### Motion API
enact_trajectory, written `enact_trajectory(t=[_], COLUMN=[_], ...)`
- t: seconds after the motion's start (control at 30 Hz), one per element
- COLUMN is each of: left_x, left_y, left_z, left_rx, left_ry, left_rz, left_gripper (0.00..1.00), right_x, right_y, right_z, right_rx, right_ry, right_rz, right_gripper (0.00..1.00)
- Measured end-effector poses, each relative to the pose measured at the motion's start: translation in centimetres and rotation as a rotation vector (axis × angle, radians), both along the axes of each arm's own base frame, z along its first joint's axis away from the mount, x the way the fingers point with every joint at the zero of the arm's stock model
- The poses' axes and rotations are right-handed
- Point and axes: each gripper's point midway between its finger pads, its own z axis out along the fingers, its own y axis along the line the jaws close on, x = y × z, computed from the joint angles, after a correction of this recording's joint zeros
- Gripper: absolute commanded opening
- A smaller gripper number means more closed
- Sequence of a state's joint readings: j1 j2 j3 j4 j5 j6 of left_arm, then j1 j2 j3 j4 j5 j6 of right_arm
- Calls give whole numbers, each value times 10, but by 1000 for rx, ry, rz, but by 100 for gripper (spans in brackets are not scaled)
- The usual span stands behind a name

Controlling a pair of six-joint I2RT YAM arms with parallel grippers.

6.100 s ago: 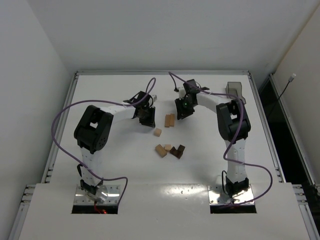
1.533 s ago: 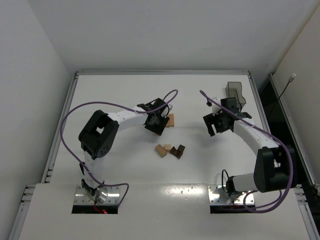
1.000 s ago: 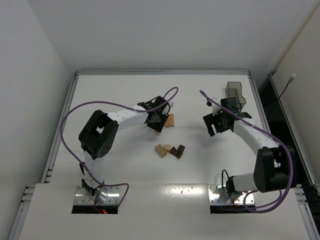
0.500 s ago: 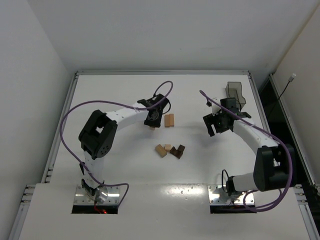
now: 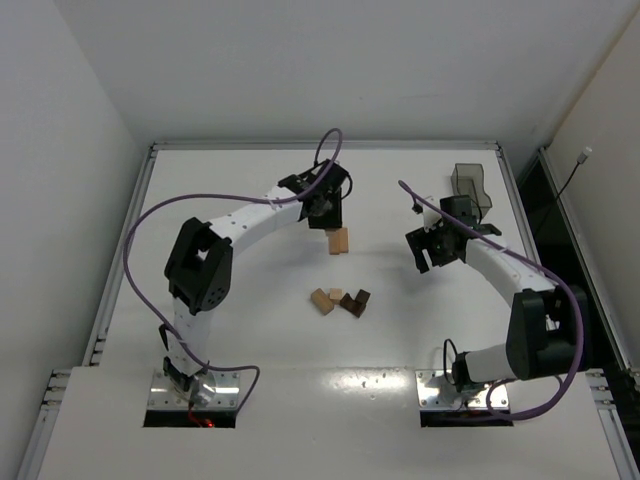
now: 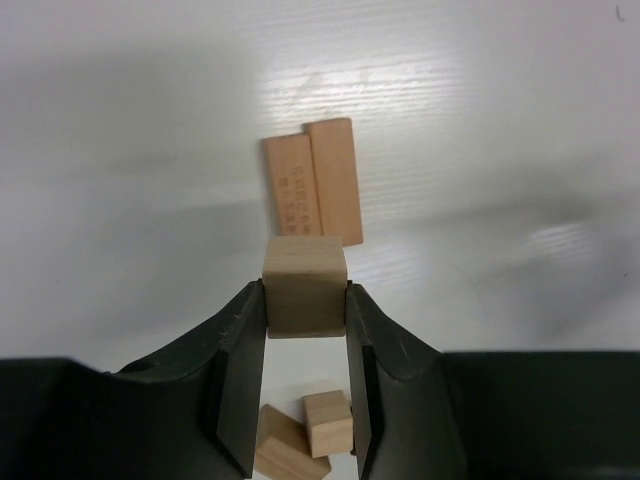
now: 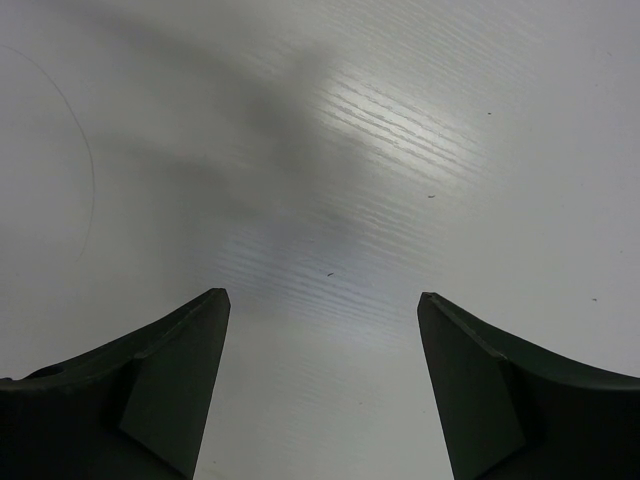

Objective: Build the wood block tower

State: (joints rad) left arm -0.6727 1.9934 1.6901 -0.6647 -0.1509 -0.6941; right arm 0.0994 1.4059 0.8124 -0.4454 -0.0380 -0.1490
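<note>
The left gripper (image 6: pixel 305 300) pinches a tan cube (image 6: pixel 304 284) beside two flat blocks (image 6: pixel 313 185), probably its base; the right gripper (image 7: pixel 320 298) hangs wide open, empty, clear on the right.

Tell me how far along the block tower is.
Early. Done: two flat blocks lie side by side, a likely base. In hand: the left gripper holds a tan cube near them. Left: the loose blocks lie unstacked; the right gripper is open, empty.
</note>
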Motion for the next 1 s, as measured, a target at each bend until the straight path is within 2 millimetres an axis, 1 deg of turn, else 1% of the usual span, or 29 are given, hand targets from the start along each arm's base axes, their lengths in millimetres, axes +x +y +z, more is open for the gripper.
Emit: enact_trajectory(t=[0.1,0.2,0.37,0.67,0.83,1.0], left_x=[10,15,15,20,22,21], left_y=[-9,-14,-14,-18,-21,-20], left_z=[-2,-11,-27,-32,-40,-50], left_rx=[-10,-5,17,19,23,37], left_ry=[-5,5,32,36,46,64], left_rz=[0,-1,-1,-9,-13,-14], left_gripper=[0,0,0,0,0,0], right_x=[0,0,-1,-1,-2,-2], right_y=[0,0,0,0,0,0], right_z=[-1,-1,-6,-6,-9,-10], right_rx=[0,0,2,3,2,2], right_ry=[2,4,21,23,31,37], right_rz=[0,-1,-6,-10,-10,-10], right_gripper=[73,73,72,72,71,71])
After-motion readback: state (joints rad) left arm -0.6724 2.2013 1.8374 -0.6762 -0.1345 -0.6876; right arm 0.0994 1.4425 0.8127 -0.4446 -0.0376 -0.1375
